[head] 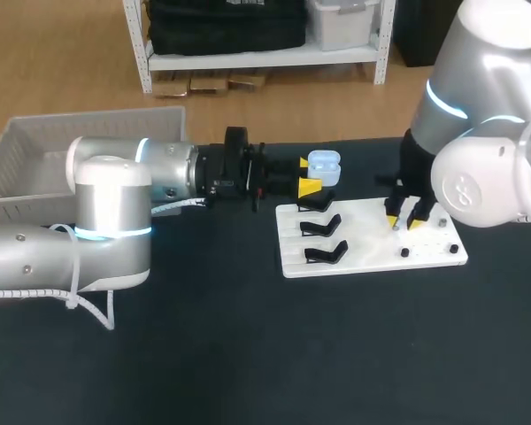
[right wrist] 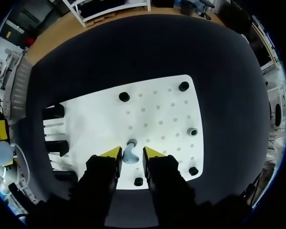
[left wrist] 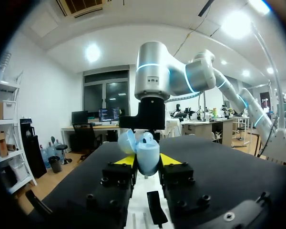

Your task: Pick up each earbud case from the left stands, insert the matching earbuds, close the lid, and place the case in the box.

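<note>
Dark worktop [head: 203,354] overhead bears a white pegged board [head: 372,255], the left end effector [head: 310,188] clamping a pale blue open-lidded earbud case [head: 324,165] beside it, upright in its wrist view; the right wrist view shows the right end effector [right wrist: 132,153], narrowly parted, straddling a small grey earbud [right wrist: 130,154] directly beneath.

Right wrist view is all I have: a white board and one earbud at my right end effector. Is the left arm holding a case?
Observer: Yes. The left end effector is shut on a light blue earbud case.
Operator: Lid state?
Observer: The lid is open, tilted to one side.
Operator: Where is the case relative to the board?
Observer: In the head view it appears just past the far edge of the white board, at the end with the black stands.
</note>
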`<move>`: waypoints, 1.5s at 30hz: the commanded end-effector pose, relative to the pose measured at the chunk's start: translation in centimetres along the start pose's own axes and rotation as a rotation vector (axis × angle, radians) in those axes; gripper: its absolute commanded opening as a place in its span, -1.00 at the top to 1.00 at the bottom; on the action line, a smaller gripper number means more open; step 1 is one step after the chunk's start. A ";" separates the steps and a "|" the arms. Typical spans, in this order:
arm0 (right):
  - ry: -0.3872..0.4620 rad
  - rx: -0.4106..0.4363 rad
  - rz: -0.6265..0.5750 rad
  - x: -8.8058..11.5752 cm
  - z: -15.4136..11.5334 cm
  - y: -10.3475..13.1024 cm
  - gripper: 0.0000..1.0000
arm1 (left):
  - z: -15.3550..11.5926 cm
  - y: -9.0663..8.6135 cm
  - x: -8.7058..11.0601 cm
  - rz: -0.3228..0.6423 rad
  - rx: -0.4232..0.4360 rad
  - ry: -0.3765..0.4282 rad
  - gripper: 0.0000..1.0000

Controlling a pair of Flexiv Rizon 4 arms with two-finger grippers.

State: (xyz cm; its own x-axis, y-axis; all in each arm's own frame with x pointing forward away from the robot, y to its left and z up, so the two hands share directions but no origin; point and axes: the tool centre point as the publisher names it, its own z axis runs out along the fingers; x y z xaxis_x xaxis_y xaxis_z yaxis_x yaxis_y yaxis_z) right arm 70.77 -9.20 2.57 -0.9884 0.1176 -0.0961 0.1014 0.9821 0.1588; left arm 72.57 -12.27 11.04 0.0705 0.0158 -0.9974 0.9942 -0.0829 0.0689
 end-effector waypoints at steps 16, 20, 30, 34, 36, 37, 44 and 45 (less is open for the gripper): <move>-0.007 -0.007 0.009 0.5 -1.2 -0.1 1.00 | 0.0 0.1 0.1 0.002 0.002 -0.002 1.00; 0.001 -0.036 0.026 0.7 -2.3 -0.2 1.00 | 0.0 0.1 0.1 0.002 0.002 -0.002 1.00; -0.021 -0.081 -0.007 1.5 -8.3 1.4 1.00 | 0.0 0.1 0.1 0.002 0.002 -0.002 1.00; -0.007 -0.078 -0.058 2.0 -11.3 3.2 1.00 | 0.0 0.1 0.1 0.002 0.002 -0.002 1.00; 0.003 -0.069 -0.090 2.4 -12.7 4.3 1.00 | 0.0 0.1 0.1 0.002 0.002 -0.002 1.00; 0.005 -0.065 -0.105 2.5 -13.3 4.8 1.00 | 0.0 0.1 0.1 0.002 0.002 -0.002 1.00; 0.020 -0.010 -0.246 3.7 -15.5 9.3 1.00 | 0.0 0.1 0.1 0.002 0.002 -0.002 1.00; 0.027 -0.007 -0.257 3.7 -15.6 9.7 1.00 | 0.0 0.1 0.1 0.002 0.002 -0.002 1.00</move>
State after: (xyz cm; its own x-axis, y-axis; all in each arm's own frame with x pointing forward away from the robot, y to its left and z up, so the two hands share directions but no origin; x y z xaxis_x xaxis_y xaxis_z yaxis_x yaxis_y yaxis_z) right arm 65.94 -3.00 18.29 -0.9825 -0.1304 -0.1328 -0.1525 0.9732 0.1722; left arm 72.57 -12.28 11.04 0.0705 0.0159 -0.9974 0.9942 -0.0829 0.0690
